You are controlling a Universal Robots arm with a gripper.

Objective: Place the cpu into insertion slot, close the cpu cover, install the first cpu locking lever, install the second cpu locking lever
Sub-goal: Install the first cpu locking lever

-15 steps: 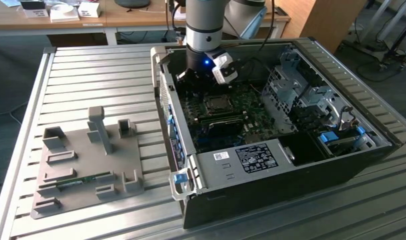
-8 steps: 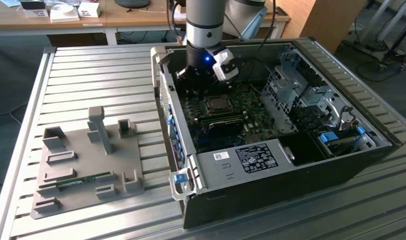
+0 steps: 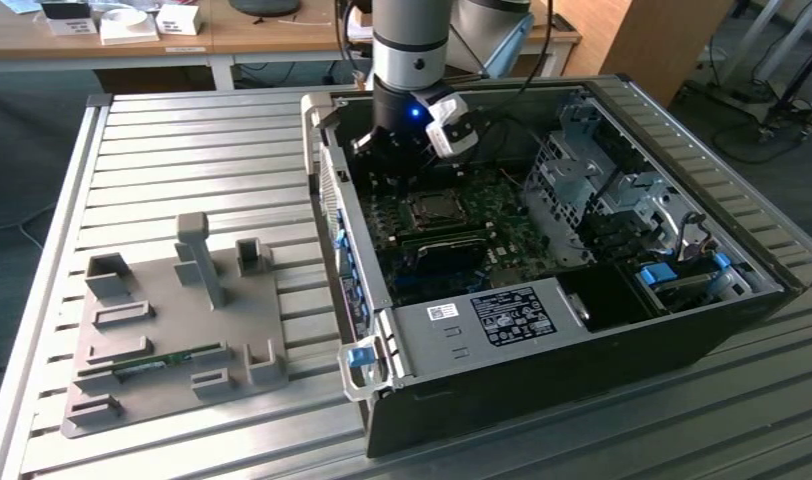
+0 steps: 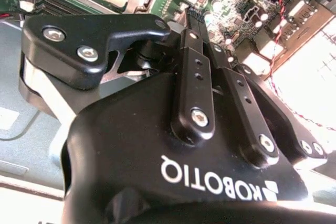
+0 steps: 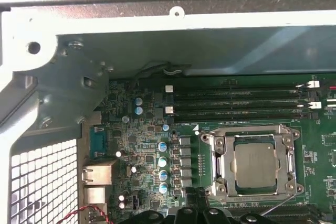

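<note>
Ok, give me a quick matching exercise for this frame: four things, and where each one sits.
Things: A cpu; B cpu cover; C memory slots; D grey fixture plate.
Places: 1 on the slatted table outside the case; 2 in the middle of the frame's window; 3 long parallel rows on the green board; 4 lying flat around the chip.
Pairs: A-2, B-4, C-3, D-1.

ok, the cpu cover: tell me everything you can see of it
The cpu cover is a silvery metal frame with a square window in its middle, lying flat and closed on the green motherboard. The cpu shows its dull metal top through the window. Screw heads sit at the frame's corners. Long black memory slots run alongside it. The gripper is near one corner; I cannot tell whether it touches.
</note>
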